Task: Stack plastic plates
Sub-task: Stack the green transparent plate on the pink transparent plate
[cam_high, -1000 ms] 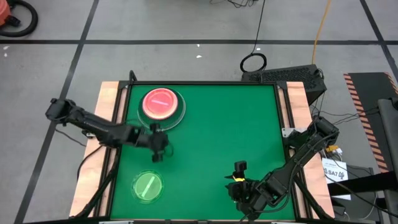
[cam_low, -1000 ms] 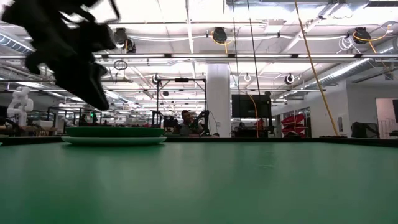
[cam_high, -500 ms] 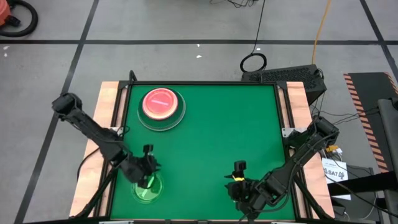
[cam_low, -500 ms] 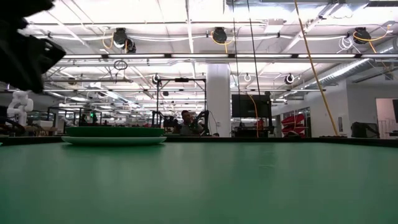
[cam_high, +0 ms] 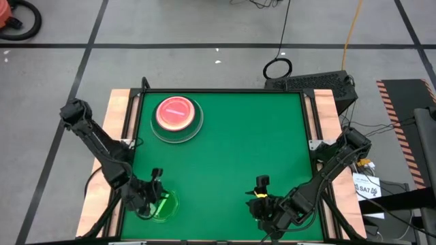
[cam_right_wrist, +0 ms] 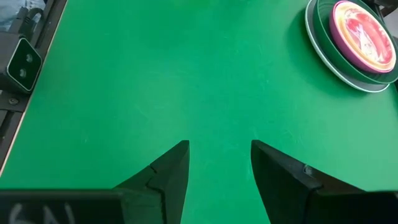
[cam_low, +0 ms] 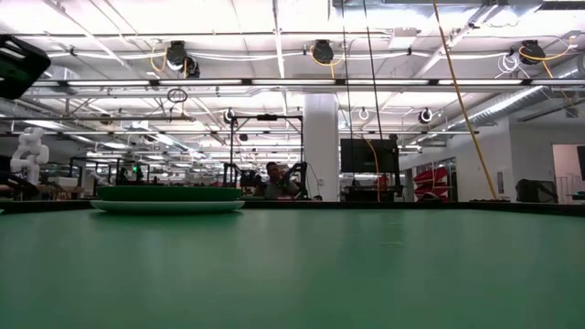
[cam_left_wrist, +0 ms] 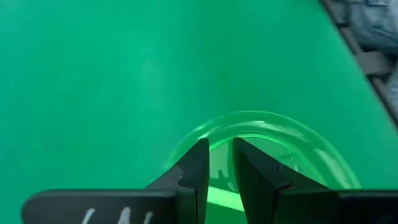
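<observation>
Hovering our left gripper [cam_left_wrist: 219, 163], fingers nearly closed and empty, over the see-through green plate [cam_high: 163, 205] at the table's [cam_high: 231, 150] seven o'clock, we risk skidding it away instead of gripping its rim.

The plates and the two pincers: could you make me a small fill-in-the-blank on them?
1. The left pincer is at the see-through ____ plate.
2. The pink plate tops a stack at the table's far ____ corner.
3. The right pincer is ____ and holds nothing.

Missing: green; left; open
</observation>
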Available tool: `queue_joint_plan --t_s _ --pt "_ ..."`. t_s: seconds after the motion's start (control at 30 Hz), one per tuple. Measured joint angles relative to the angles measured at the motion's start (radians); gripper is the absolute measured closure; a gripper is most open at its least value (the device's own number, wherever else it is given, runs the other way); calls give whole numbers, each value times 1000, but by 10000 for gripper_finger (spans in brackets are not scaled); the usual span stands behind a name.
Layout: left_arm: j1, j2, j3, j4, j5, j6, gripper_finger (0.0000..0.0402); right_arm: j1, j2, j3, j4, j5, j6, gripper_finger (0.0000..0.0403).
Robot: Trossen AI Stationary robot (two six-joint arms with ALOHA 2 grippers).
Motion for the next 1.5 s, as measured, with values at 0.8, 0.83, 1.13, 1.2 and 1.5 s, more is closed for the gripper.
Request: queue_joint_plan --t_s 0.8,0.83,1.13,1.2,1.5 --pt "-74 189 0 166 -21 104 237 0 0 0 2 0 0 239" --pt "-74 189 0 158 -49 118 227 0 0 0 2 0 0 239" --pt "-10 188 0 -77 -111 -43 205 0 0 0 2 0 0 239" --pt "7 188 0 -130 -81 -85 210 0 0 0 2 0 0 239" --pt "56 188 0 -175 10 -132 268 0 0 0 2 0 0 239"
